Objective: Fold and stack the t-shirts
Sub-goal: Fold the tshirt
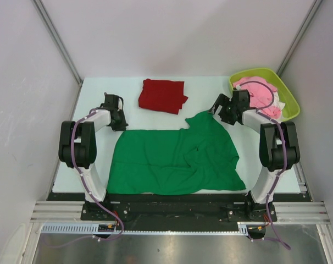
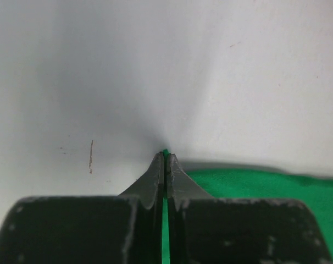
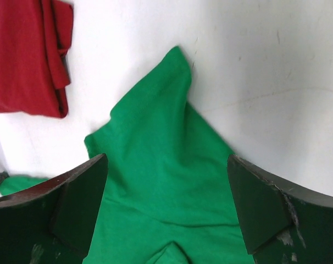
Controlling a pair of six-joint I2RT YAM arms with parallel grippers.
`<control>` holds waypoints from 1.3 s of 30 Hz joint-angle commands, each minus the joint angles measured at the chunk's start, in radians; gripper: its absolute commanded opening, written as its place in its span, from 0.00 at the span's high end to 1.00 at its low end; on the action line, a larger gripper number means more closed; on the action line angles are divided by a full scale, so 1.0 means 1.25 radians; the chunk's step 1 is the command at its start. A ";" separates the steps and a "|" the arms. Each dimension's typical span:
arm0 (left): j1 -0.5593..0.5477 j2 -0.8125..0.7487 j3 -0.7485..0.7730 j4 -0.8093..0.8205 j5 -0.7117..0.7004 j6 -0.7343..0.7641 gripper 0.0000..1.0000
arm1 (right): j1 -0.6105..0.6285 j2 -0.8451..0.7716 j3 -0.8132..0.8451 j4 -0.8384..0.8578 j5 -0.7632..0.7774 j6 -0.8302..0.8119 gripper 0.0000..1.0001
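Note:
The bright green t-shirt [image 1: 175, 157] lies spread on the table's middle, one corner drawn up toward the far right. The dark red t-shirt [image 1: 162, 95] lies folded at the far middle; it also shows in the right wrist view [image 3: 23, 55]. My left gripper [image 1: 120, 125] is shut on the green shirt's far left corner, a green strip [image 2: 165, 220] showing between its fingers. My right gripper [image 1: 214, 111] is open above the raised far right corner of the green shirt [image 3: 166, 165], its fingers [image 3: 81, 201] on either side and nothing held.
A lime green basket [image 1: 290, 102] at the far right corner holds a pink garment [image 1: 260, 91] and white cloth. White walls enclose the table on three sides. The arm bases stand along the near edge.

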 commanded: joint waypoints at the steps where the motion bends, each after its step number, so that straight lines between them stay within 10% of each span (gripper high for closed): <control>1: -0.004 -0.028 -0.006 -0.002 -0.003 0.025 1.00 | -0.005 0.056 0.080 0.032 0.025 0.000 0.07; 34: 0.009 -0.017 -0.001 -0.011 -0.003 0.017 1.00 | 0.037 0.346 0.323 -0.098 0.003 -0.026 0.77; 39: 0.009 -0.017 -0.001 -0.011 -0.002 0.011 1.00 | 0.037 0.345 0.328 -0.100 0.010 -0.027 1.00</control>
